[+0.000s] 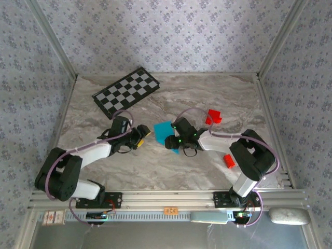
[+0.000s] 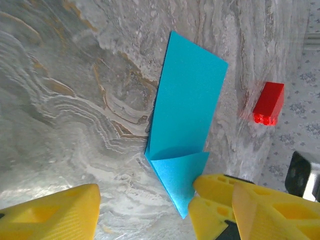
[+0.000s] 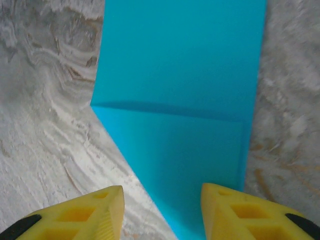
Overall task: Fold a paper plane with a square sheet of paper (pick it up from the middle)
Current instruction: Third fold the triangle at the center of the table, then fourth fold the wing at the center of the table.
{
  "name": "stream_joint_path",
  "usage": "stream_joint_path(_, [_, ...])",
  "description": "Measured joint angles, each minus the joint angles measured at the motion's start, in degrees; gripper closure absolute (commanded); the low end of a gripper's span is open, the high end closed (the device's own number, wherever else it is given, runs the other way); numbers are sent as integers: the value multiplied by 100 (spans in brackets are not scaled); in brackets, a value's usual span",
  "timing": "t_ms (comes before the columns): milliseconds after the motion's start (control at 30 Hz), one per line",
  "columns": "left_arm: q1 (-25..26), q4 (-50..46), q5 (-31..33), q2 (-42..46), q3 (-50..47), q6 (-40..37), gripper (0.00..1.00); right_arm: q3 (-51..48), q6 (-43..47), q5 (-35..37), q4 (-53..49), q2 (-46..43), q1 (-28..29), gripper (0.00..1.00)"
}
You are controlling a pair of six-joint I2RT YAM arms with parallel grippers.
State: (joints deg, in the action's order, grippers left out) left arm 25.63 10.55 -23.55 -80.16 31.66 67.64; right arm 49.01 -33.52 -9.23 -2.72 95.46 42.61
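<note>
We see the cyan sheet of paper (image 1: 162,129) lying flat near the middle of the marble desk (image 1: 207,98). It is folded into a narrow strip, with one end turned in to a slanted edge. Our left pincer (image 1: 143,136) stands wide apart just beside it, holding nothing. Our right pincer (image 3: 161,200) is about half open, with one of its fingers (image 3: 240,215) over the paper. A red block (image 2: 269,102) sits nearby.
</note>
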Motion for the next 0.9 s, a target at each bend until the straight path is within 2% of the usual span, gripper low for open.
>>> stream_joint_path(233, [192, 522, -396, -817, 157, 153, 39, 0, -103, -131, 188, 181, -291, 56])
stream_joint_path(500, [341, 883, -647, -1224, 356, 267, 55, 0, -232, -348, 280, 308, -396, 60])
stream_joint_path(900, [343, 881, -737, -1429, 520, 227, 54, -4, -315, -514, 321, 337, -487, 61])
